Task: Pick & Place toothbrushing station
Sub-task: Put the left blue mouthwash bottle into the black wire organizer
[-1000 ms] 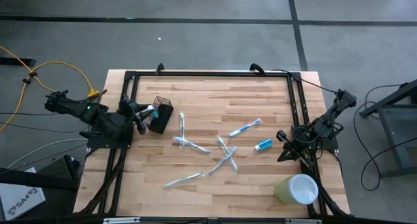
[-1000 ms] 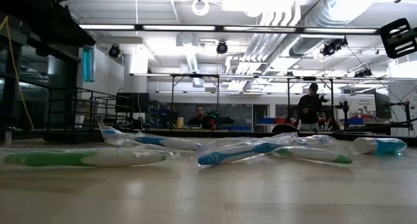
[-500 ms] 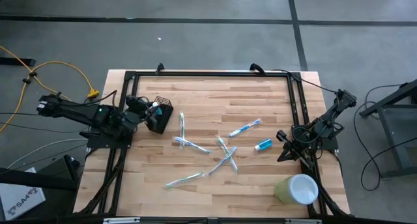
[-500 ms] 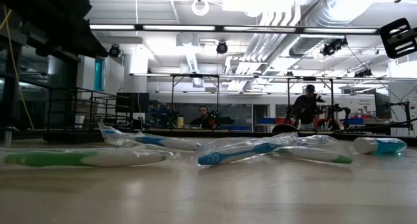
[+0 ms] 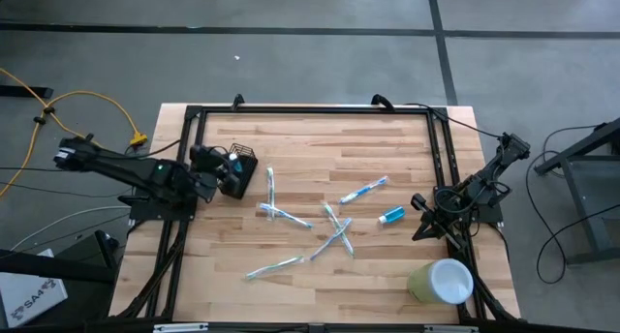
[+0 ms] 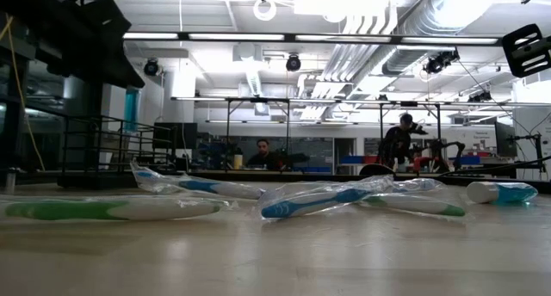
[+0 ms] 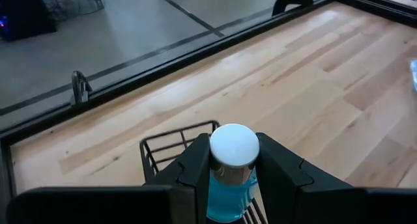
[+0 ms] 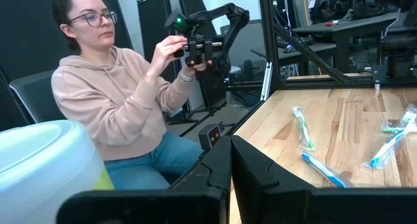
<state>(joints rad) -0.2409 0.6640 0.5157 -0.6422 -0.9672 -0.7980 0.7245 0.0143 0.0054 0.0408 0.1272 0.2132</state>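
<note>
The left gripper [image 5: 225, 168] grips a small blue bottle with a white cap [image 7: 233, 160] just above the black wire-mesh holder cup [image 5: 238, 173], which stands near the table's [image 5: 387, 275] left edge. Wrapped toothbrushes [image 5: 334, 227] lie scattered mid-table. The right gripper [image 5: 423, 227] waits closed at the right edge, near the pale green cup [image 5: 441, 281].

The left gripper [image 5: 225, 166], clamping a blue bottle [image 7: 232, 178], has lowered slightly over the wire-mesh holder [image 5: 238, 174].
</note>
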